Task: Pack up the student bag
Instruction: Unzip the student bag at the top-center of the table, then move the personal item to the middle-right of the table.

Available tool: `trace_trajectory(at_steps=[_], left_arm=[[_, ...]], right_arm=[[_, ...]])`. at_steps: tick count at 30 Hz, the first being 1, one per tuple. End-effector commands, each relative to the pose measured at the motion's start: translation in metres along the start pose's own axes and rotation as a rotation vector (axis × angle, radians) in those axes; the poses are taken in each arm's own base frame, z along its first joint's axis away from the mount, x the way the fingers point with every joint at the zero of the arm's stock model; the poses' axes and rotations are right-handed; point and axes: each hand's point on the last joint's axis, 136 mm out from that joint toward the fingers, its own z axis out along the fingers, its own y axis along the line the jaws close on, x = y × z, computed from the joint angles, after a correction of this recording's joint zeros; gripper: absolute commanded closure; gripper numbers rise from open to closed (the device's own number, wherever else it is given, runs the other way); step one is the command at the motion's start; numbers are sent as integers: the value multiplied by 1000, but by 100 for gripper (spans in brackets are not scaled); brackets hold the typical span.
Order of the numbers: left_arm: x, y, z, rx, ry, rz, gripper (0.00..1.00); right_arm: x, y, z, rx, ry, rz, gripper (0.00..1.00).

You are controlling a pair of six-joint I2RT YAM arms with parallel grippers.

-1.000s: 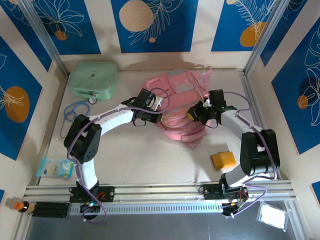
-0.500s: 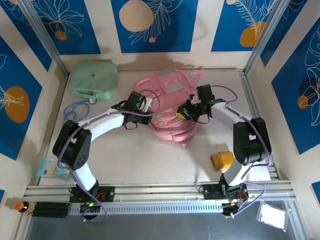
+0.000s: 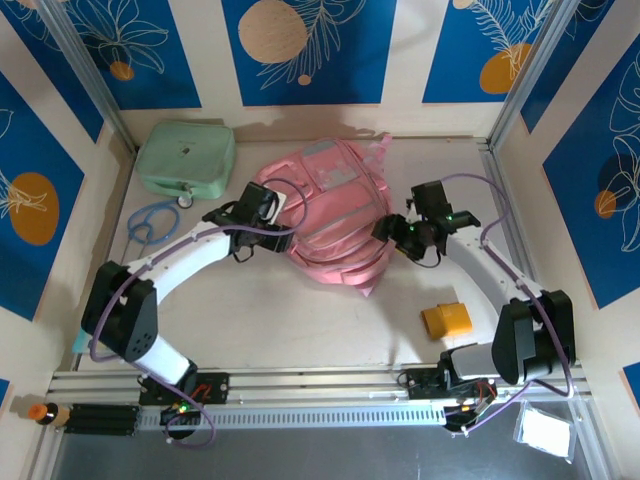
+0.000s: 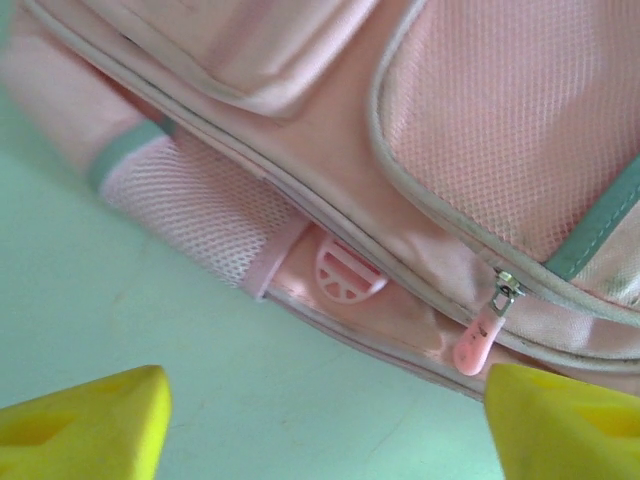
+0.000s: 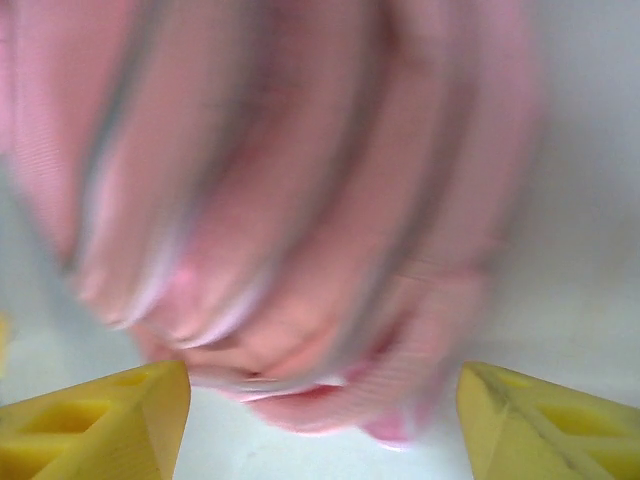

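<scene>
Position: student bag (image 3: 325, 215) flat mid-counter (image 3: 280, 320) between arms, so either side reachable; left fingers (image 4: 80, 425) spread, empty, facing zipper pull (image 4: 478, 335); right fingers (image 5: 95, 420) spread, empty, at bunched end. Probably lining up fresh grips.

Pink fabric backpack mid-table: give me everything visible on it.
The soft pink fabric backpack lies slumped flat on the pale table, grey patches and zipped pockets facing up, pink folds bunched at its near end. Close up: mesh side pocket, pink zip pull, grey-green trim. Left gripper and right gripper flank it, jaws open, not clamped on it.
</scene>
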Motion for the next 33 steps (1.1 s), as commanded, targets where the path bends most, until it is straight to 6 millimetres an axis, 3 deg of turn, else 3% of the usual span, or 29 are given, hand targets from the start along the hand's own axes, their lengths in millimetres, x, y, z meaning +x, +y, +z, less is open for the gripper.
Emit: trace_trajectory(at_steps=[1, 6, 11, 20, 27, 33], left_arm=[[-20, 15, -22, -52, -67, -39, 13], [-36, 14, -33, -43, -143, -76, 4], [-47, 9, -35, -14, -174, -78, 1], [-55, -1, -27, 32, -173, -74, 0], [-60, -6, -24, 57, -167, -76, 0], [-59, -10, -23, 76, -152, -79, 0]], right_arm=[[26, -65, 1, 225, 50, 114, 27], [50, -102, 3, 297, 84, 282, 24], [64, -136, -8, 402, 47, 407, 22], [86, -159, -17, 460, 45, 501, 22], [80, -158, 3, 373, 61, 532, 23], [61, -110, 25, 109, 43, 430, 26]])
